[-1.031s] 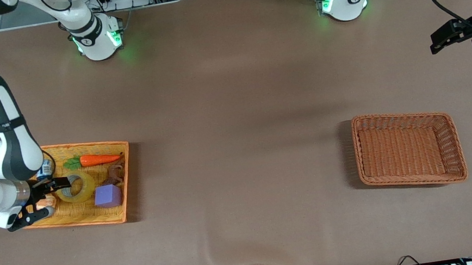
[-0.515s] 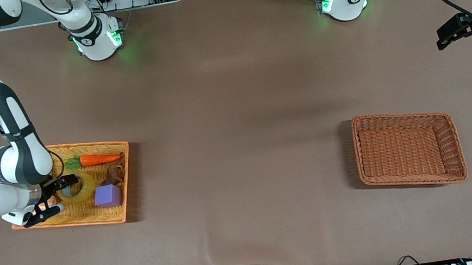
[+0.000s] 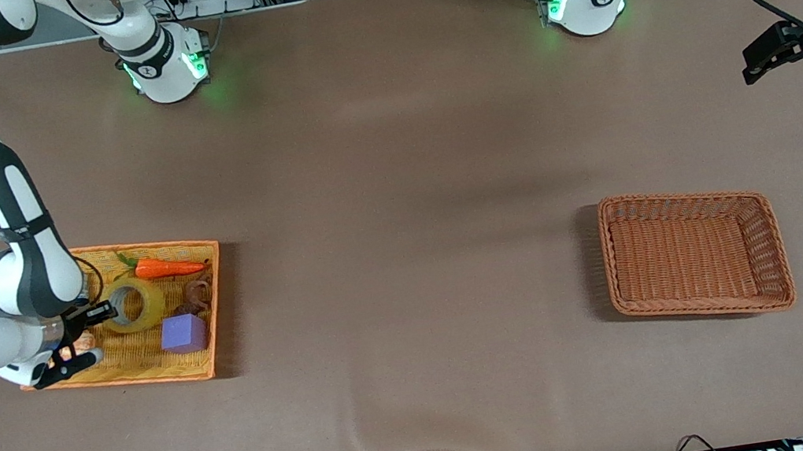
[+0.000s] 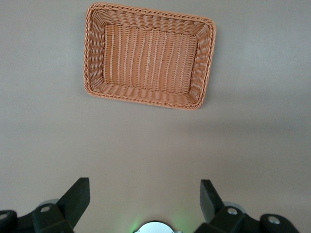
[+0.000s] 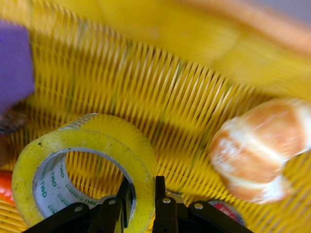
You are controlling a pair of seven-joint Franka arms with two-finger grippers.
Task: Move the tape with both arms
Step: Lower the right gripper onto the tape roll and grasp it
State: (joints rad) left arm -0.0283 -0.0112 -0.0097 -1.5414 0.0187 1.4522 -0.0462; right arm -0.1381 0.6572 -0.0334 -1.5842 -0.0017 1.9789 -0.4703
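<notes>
The tape (image 3: 132, 304), a translucent yellowish roll with a grey core, is tilted up in the orange tray (image 3: 209, 350). My right gripper (image 3: 99, 313) is closing on its wall, one finger inside the core and one outside. In the right wrist view the tape (image 5: 82, 160) fills the lower part with the gripper (image 5: 144, 194) closing on its rim. My left gripper (image 3: 762, 56) is open and empty, waiting over the table near the left arm's end; in the left wrist view its gripper (image 4: 145, 194) has nothing between its spread fingers.
The tray also holds a toy carrot (image 3: 165, 268), a purple cube (image 3: 183, 333), a brown item (image 3: 198, 294) and a croissant (image 5: 262, 145). A brown wicker basket (image 3: 694, 252) sits toward the left arm's end, also in the left wrist view (image 4: 92, 58).
My right gripper has moved down and is closing on the rim of the tape, which is now tilted. The carrot shifted slightly. My left arm moved a little toward the table's end, then stopped.
</notes>
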